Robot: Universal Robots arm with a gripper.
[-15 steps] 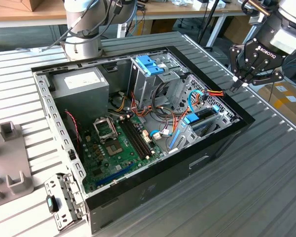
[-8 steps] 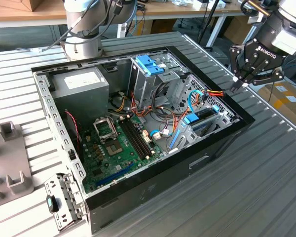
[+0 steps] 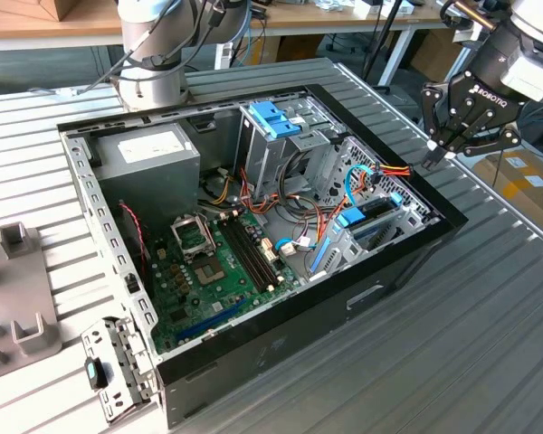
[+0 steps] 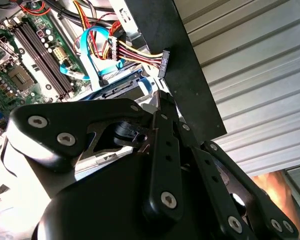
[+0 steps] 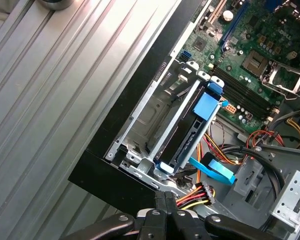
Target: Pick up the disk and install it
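In the exterior view, an open case [image 3: 253, 362] is seen on the table [image 3: 471, 344], the disk [image 3: 373, 217] seated in its bay at the exterior view's right; the gripper [image 3: 432, 163] hangs just beyond that corner, jaws closed on nothing. In the second wrist view, the closed fingers [image 4: 166, 150] hover above the disk [image 4: 121, 89]. In the first wrist view, the disk [image 5: 190, 140] is shown slotted in its cage [image 5: 150, 115].

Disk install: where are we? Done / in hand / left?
Done, apparently: the disk in its blue carrier sits in the drive bay. In hand: nothing; the pincer is shut, empty, above the bay's end. Left: full seating can't be confirmed; the power connector hangs loose beside it.
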